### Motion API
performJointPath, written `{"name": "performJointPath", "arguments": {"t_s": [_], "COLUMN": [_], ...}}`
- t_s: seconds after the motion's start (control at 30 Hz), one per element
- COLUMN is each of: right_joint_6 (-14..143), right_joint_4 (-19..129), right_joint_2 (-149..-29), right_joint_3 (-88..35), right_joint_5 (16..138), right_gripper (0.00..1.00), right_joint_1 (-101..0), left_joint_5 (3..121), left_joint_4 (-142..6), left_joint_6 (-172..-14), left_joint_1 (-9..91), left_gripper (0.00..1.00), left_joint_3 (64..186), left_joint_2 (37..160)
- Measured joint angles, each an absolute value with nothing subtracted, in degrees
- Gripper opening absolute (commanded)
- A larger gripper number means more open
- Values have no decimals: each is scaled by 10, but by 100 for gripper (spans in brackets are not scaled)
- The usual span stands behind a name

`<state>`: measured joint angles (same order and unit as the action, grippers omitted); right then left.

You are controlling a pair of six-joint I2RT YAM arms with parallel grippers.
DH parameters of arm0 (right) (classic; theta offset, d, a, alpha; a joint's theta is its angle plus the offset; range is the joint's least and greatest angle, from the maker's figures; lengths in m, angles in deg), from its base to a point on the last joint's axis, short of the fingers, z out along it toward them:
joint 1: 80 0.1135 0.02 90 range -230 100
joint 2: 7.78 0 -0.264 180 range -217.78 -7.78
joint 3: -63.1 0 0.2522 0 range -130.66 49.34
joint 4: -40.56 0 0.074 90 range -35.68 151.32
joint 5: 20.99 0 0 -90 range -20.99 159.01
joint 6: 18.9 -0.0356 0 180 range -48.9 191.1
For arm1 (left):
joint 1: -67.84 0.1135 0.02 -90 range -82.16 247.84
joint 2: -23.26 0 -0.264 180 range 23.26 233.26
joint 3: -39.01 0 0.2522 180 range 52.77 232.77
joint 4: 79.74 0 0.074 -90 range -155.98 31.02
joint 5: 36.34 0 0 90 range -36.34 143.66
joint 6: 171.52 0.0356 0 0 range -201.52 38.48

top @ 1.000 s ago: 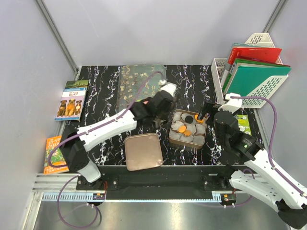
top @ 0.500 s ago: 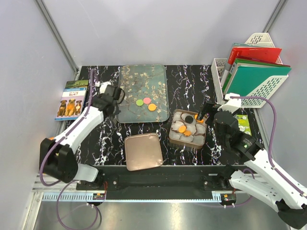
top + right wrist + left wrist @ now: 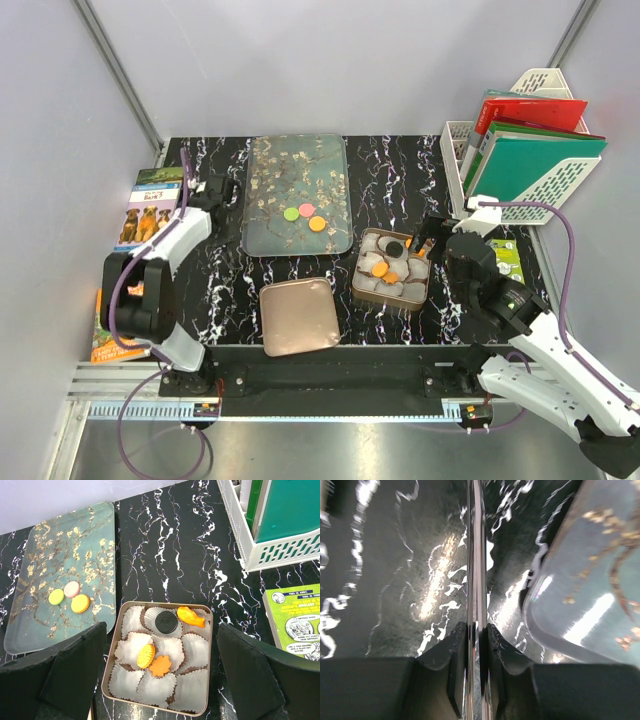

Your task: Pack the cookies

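Note:
Three cookies lie on the floral tray (image 3: 297, 170): green (image 3: 291, 212), pink (image 3: 306, 209) and orange (image 3: 316, 224). In the right wrist view they are the green (image 3: 56, 596), pink (image 3: 72, 588) and orange (image 3: 80, 603) ones. The open tin (image 3: 358, 272) holds paper cups with a dark round cookie (image 3: 165, 622), an orange fish (image 3: 190, 616), a yellow-orange round one (image 3: 146, 655) and an orange leaf (image 3: 160, 665). My right gripper (image 3: 425, 246) is open and empty above the tin's right side (image 3: 161, 630). My left gripper (image 3: 220, 190) is shut by the tray's left edge (image 3: 476, 627), holding nothing I can see.
The rose-gold lid (image 3: 298, 316) lies in front of the tray, left of the tin. A white file rack with folders (image 3: 520, 150) stands at the back right, and a green leaflet (image 3: 508, 258) lies before it. Books (image 3: 150, 208) lie along the left edge.
My left arm has swung from beside the tin across the tray to the far left, uncovering the three cookies on the tray. The right arm has hardly moved.

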<state>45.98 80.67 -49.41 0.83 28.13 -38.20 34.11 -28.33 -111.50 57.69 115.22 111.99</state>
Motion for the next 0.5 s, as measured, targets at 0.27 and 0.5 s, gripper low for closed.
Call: {"name": "performJointPath", "arguments": {"t_s": [0.27, 0.5], "right_joint_6": [459, 459], "right_joint_4": [807, 805], "right_joint_2": [-493, -496], "right_joint_3": [9, 10], "right_joint_5": [281, 281], "right_gripper": [100, 100], "right_joint_1": [-382, -382], "left_joint_5": [441, 446], "left_joint_4": [-287, -296], "left_joint_6": [-1112, -1102], "left_joint_1": [615, 611], "left_gripper": [70, 83], "left_joint_3": [1149, 1109], "left_joint_2": [1199, 1119]}}
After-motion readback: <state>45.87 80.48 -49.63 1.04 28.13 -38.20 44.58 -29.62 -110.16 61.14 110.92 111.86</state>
